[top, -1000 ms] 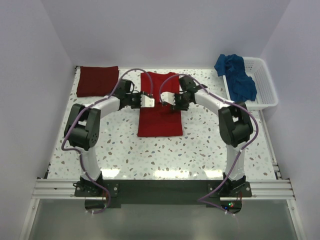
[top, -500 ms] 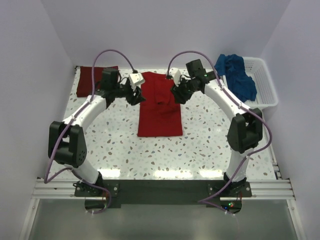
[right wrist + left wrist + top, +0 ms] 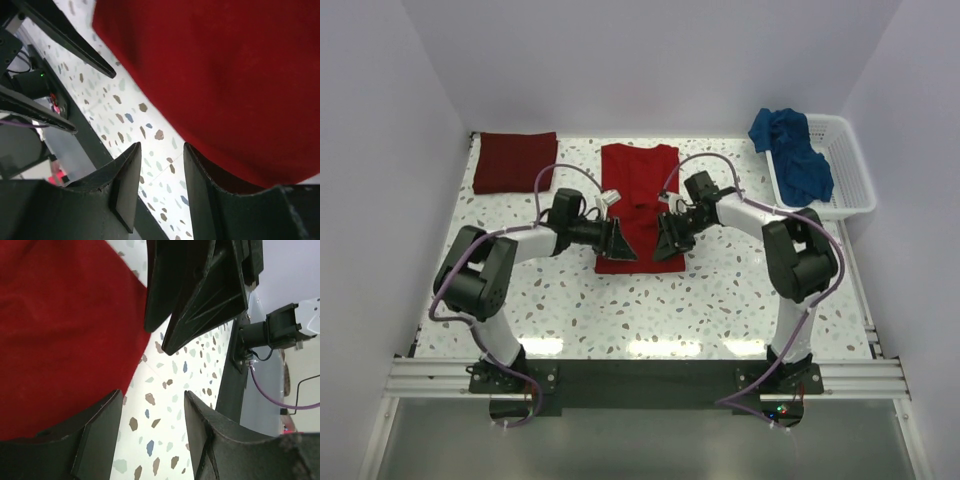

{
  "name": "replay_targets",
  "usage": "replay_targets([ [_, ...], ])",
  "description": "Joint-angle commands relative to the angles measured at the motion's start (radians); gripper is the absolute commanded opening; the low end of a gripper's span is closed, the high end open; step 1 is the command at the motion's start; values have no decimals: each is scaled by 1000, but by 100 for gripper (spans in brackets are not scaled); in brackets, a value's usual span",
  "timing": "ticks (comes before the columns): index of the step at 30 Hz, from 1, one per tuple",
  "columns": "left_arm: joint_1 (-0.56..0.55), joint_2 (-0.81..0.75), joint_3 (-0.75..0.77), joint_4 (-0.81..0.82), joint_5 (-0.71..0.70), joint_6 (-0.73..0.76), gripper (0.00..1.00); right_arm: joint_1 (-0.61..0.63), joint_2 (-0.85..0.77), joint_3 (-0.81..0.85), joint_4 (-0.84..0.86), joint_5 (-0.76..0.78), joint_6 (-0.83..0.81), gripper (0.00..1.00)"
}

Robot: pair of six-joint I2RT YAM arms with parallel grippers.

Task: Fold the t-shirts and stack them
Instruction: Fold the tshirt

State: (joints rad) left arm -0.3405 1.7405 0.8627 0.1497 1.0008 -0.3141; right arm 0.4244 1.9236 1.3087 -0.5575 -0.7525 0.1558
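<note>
The bright red t-shirt [image 3: 640, 180] lies flat as a long folded strip in the middle of the table. My left gripper [image 3: 622, 244] is open and empty at its near left corner. My right gripper [image 3: 663, 240] is open and empty at its near right corner. In the left wrist view the left gripper [image 3: 152, 396] is over speckled tabletop beside the red cloth [image 3: 60, 325]. In the right wrist view the right gripper [image 3: 161, 146] straddles the red cloth's [image 3: 225, 70] edge. The maroon t-shirt [image 3: 515, 162] lies folded at the back left. The blue t-shirt [image 3: 792, 150] hangs crumpled in the basket.
The white lattice basket [image 3: 850, 175] stands at the back right by the wall. The right gripper's fingers [image 3: 195, 295] show close ahead in the left wrist view. The dark base rail [image 3: 640, 378] runs along the table's near edge.
Both grippers have moved from the red shirt's middle to its near end and now point at each other across the hem. The shirt lies as before.
</note>
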Motion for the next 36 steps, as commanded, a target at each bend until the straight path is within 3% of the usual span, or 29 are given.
replay_targets([
  [1, 18, 71, -17, 110, 38, -109, 57, -9, 55, -29, 56, -45, 94, 42],
  [6, 67, 232, -7, -36, 50, -22, 56, -96, 155, -71, -24, -19, 36, 36],
  [12, 138, 242, -14, -146, 105, 82, 55, -173, 175, -114, -74, 10, -16, 32],
  [15, 138, 133, 24, -347, 153, 269, 56, -174, 94, -134, -102, -1, -48, 32],
  [17, 138, 87, 80, -559, 153, 490, 56, -174, 27, -120, -139, -13, -99, 32],
  [18, 140, 45, 113, -620, 148, 627, 56, -173, 5, -108, -189, -25, -151, 31],
  [21, 144, -66, 131, -759, 69, 844, 56, -173, -81, -39, -289, -19, -270, 32],
  [24, 147, -229, 92, -719, -39, 1011, 56, -170, -168, 26, -320, 56, -447, 36],
  [26, 143, -321, 1, -587, -88, 1075, 56, -170, -215, 17, -296, 125, -618, 39],
  [30, 63, -516, -174, -386, -218, 1315, 53, -135, -446, -199, 21, 190, -1011, 43],
  [32, -6, -538, -260, -301, -281, 1395, 52, -113, -498, -342, 112, 183, -1131, 43],
  [33, -26, -541, -278, -282, -295, 1462, 52, -81, -511, -370, 143, 186, -1233, 43],
  [36, -90, -501, -318, -236, -326, 1521, 52, -21, -515, -436, 166, 189, -1343, 42],
])
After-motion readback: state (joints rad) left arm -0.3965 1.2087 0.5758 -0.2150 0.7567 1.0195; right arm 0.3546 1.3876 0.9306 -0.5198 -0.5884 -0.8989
